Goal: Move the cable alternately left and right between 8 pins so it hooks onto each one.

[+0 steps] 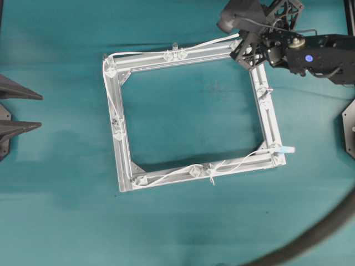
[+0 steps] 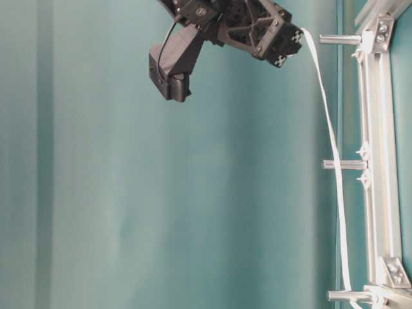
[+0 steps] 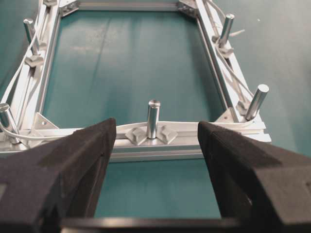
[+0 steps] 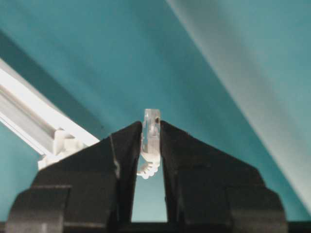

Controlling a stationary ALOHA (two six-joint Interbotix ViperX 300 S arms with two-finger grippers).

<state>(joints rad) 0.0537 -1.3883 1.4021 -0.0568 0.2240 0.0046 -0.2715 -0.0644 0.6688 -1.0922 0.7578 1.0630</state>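
The rectangular aluminium frame (image 1: 265, 119) lies flat on the teal cloth with upright pins (image 1: 175, 54) on its bars. The white cable (image 1: 205, 44) runs from its pale blue tag (image 1: 285, 149) along the near bar, up the left bar and across the far bar. My right gripper (image 1: 239, 45) hovers over the far right corner, shut on the cable's clear end piece (image 4: 151, 126). In the table-level view the cable (image 2: 331, 161) hangs taut from that gripper (image 2: 286, 45) past a pin (image 2: 344, 165). My left gripper (image 1: 33, 111) stays open at the left edge, facing a pin (image 3: 153, 116).
A thick dark hose (image 1: 327, 227) curves across the bottom right corner. The right arm's black body (image 1: 316, 55) covers the top right. A black fixture (image 1: 349, 127) sits at the right edge. Teal cloth (image 1: 188, 111) shows inside the frame.
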